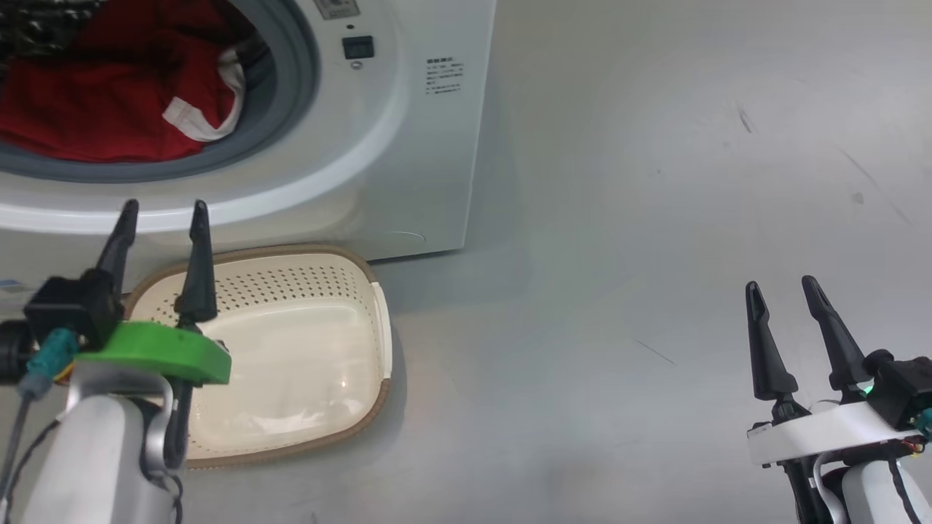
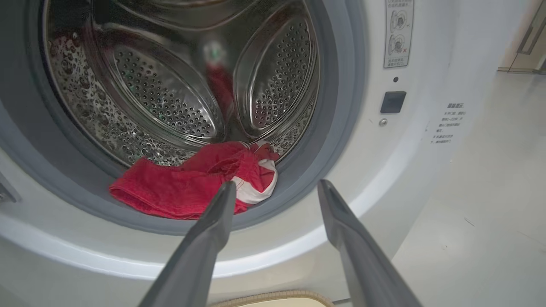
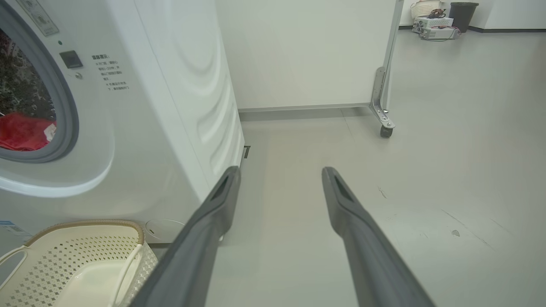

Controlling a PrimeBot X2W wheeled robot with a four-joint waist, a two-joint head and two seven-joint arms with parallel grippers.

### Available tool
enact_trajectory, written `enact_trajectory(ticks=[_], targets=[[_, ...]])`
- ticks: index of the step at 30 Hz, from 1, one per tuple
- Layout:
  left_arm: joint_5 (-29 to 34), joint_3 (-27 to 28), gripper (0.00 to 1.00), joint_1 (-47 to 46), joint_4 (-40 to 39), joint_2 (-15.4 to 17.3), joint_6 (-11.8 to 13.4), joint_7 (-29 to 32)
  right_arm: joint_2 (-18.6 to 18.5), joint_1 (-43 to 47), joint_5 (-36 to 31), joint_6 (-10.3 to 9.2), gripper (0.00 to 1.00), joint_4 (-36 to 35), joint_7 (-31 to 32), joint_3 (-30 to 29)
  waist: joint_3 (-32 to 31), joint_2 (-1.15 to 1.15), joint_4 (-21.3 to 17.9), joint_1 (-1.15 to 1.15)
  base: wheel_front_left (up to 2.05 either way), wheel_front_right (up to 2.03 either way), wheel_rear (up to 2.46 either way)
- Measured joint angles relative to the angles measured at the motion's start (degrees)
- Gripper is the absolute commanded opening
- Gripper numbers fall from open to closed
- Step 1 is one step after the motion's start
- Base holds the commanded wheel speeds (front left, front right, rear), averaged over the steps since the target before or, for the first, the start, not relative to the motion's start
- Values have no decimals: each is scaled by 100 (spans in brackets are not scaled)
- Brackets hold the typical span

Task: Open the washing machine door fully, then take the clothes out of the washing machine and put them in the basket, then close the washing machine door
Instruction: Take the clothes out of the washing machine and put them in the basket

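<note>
The pale grey floor (image 1: 655, 218) spreads wide to the robot's right, marked with a few faint scuffs. On it stands the washing machine (image 1: 408, 145), big and white, taking up the upper left of the head view, with small printed text and a dark square catch on its front. Its round mouth stands uncovered, ringed by a grey rubber seal (image 1: 291, 124), and the left wrist view looks straight into the perforated steel drum (image 2: 170, 98).

The basket (image 1: 291, 249) sits on the floor just in front of the machine's base, below the mouth and toward the machine's right corner. It is cream and perforated with a brown woven-look rim, and its smooth bottom shows.

The clothes (image 1: 95, 109) lie inside the machine at the bottom of the drum. They are a bright red heap with white trim, and the front edge spills onto the lower lip of the seal.

The left hand (image 1: 164, 211) hangs over the near left part of the basket with its fingers spread wide, pointing up at the mouth and the red heap, and it grips nothing. The right hand (image 1: 781, 285) sits well apart at the lower right over bare floor. It is spread just as wide and holds nothing.
</note>
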Motion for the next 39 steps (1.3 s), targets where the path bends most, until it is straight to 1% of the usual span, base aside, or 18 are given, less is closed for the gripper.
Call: enact_trajectory(ticks=[2,6,7,11,12,15,22,26,30,36,39], targets=[[-37,74,100,-249,56,75,0,155,30,-74,3,0,100,2,0,38,113,0,-127,0,0,0,0],[-338,303,100,-741,224,185,1,559,75,-194,55,0,100,14,0,91,330,0,-392,0,0,0,0],[-378,413,100,-968,336,278,4,773,107,-240,56,0,100,38,0,120,434,0,-525,0,0,0,0],[-616,633,100,-1369,577,472,105,1207,152,-323,116,0,100,67,0,176,631,0,-777,0,0,0,0],[-616,633,100,-1369,577,472,105,1207,152,-323,116,0,100,67,0,176,631,0,-777,0,0,0,0],[-623,660,100,-1643,792,716,119,1544,169,-395,171,0,100,86,0,215,775,0,-951,0,0,0,0],[-620,700,100,-2187,1341,1091,120,2156,218,-558,233,0,100,109,0,213,1078,0,-1293,0,0,0,0],[-622,754,100,-2527,1586,1165,156,2377,220,-630,257,0,100,112,0,203,1218,0,-1436,0,0,0,0],[-614,813,100,-2861,1781,1327,226,2515,224,-671,258,0,100,114,-1,209,1335,0,-1542,0,0,0,0],[-510,916,100,-3149,2169,1549,328,2663,243,-765,267,0,100,140,-1,253,1449,0,-1672,1,0,0,0],[-494,928,100,-3255,2360,1581,356,2731,261,-770,274,0,100,152,-1,226,1478,0,-1719,0,0,0,0]])
